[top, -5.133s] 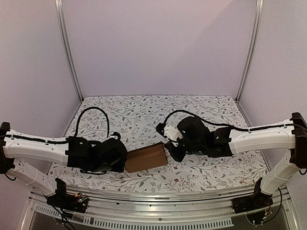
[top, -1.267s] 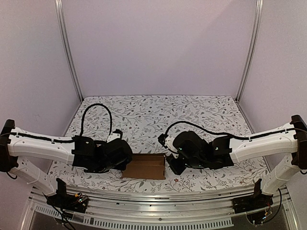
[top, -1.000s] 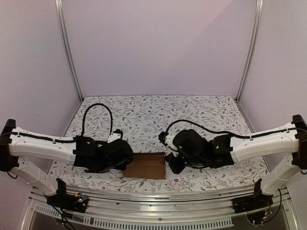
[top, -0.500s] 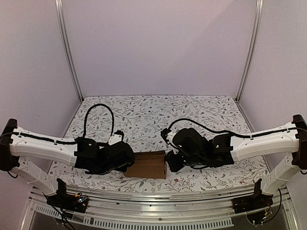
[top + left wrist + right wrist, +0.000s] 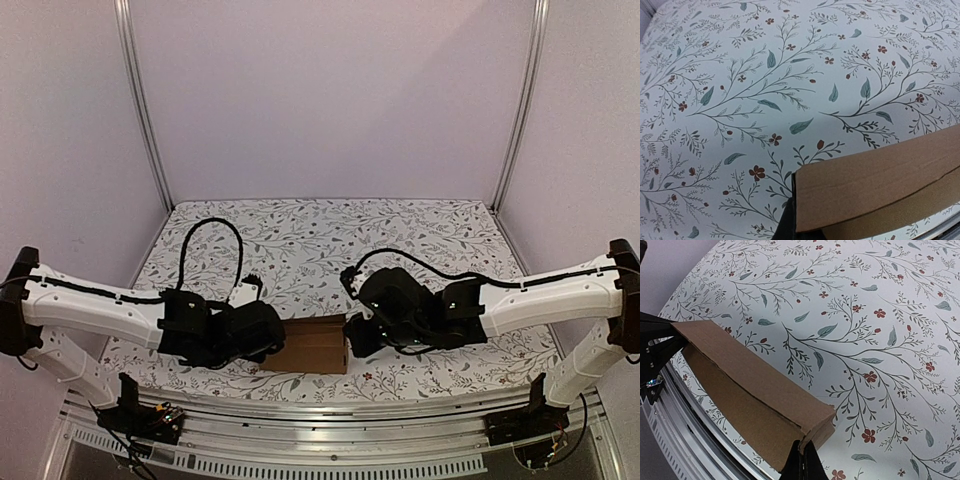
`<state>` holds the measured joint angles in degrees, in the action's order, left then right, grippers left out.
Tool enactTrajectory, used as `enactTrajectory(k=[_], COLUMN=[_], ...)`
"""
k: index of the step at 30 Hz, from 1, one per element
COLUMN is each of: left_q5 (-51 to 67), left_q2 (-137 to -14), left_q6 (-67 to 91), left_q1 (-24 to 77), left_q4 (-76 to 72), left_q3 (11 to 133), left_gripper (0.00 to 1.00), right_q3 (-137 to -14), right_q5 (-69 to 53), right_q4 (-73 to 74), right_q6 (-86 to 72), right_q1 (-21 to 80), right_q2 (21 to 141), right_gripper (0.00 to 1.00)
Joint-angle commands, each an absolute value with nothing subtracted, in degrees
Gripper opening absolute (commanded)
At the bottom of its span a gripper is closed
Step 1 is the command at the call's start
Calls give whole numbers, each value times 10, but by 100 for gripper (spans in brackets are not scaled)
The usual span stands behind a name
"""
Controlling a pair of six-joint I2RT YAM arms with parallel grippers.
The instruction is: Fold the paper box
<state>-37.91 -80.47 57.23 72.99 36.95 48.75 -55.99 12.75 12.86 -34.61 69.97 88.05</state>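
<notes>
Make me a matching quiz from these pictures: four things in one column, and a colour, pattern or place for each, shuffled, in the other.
Column one:
1. box
2. table
3. left gripper
4. right gripper

Column two:
A. leaf and flower print
B. at the box's right end in the top view
C. plain brown
D. at the box's left end in the top view

Pairs: 1-C, 2-A, 3-D, 4-B
</notes>
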Motion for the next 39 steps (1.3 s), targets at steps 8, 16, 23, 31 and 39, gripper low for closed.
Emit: enactTrajectory(k=[8,16,23,31,39], left_q5=[-355,-363,-367,-370,-371], left_q2=[-839,-835,-834,-834,-838], left_q6=[567,573,574,574,575], left_q1=[772,779,781,782,783], left_q4=[343,343,343,343,343], left_q3=[503,495,494,494,496], left_gripper=[0,0,0,0,0], right_q3=[-575,-581,-582,-580,-581], right_q5=[112,96,84,76,64], right_q4=[49,46,45,47,47], right_q6=[-417,-438,-453,-455,-457], right_q1=[691,684,679,674,670], right_q2=[865,866,868,861,853], right_gripper=[0,0,0,0,0])
